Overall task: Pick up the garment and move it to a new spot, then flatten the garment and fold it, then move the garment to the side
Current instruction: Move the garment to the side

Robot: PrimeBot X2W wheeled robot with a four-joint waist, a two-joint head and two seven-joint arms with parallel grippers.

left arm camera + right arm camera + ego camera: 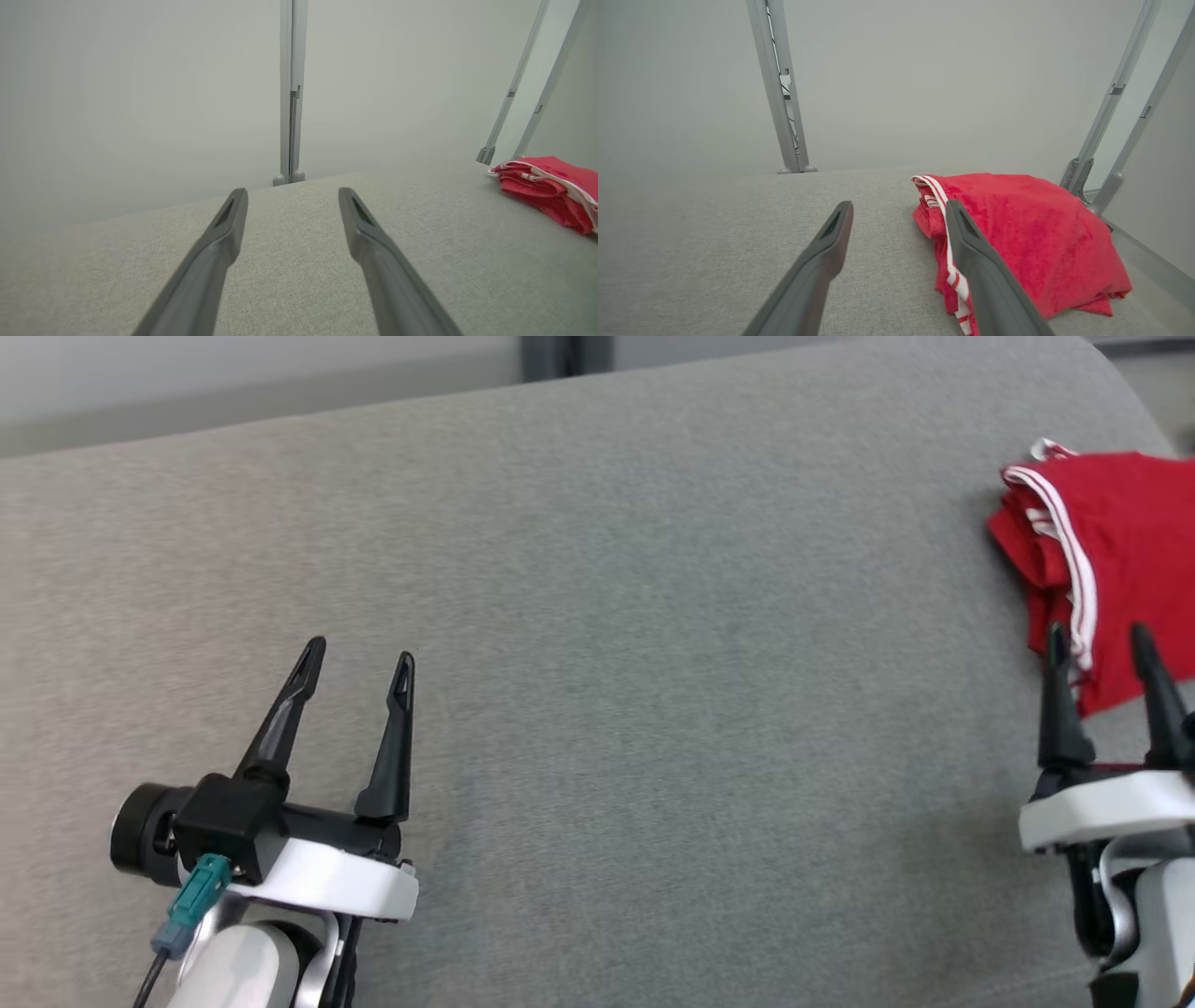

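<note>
A broad grey woven-fabric surface (pixel 653 709) takes up most of the head view, its far edge curving off toward the right. Behind it stands a plain pale wall (pixel 140 93), blurred in both wrist views.

The red soft-cloth garment with white striped trim (pixel 1111 541) lies folded in a layered bundle at the far right of the surface, close to its far right corner. The right edge of the head view cuts it off, so its full outline cannot be made out there. The right wrist view shows most of the garment (pixel 1031 233), with the striped hem along its left side. From the left wrist view the garment (pixel 546 186) sits well off to the right, partly cropped.

Slim grey metal posts (pixel 777 93) rise beyond the far edge, with two more slanted ones (pixel 1120 93) at the far right.

The right pincer (pixel 1098 633) stands at the garment's near edge, its fingers spread with nothing between them. In its own view the right pincer (pixel 900 205) has one finger crossing the striped hem; whether it touches cannot be told.

The left pincer (pixel 361 651) hangs over bare fabric at the near left, well apart from the garment, and the left pincer (pixel 292 193) is spread too.

A small teal plug (pixel 196 887) with a dark cable sits on the left wrist.
</note>
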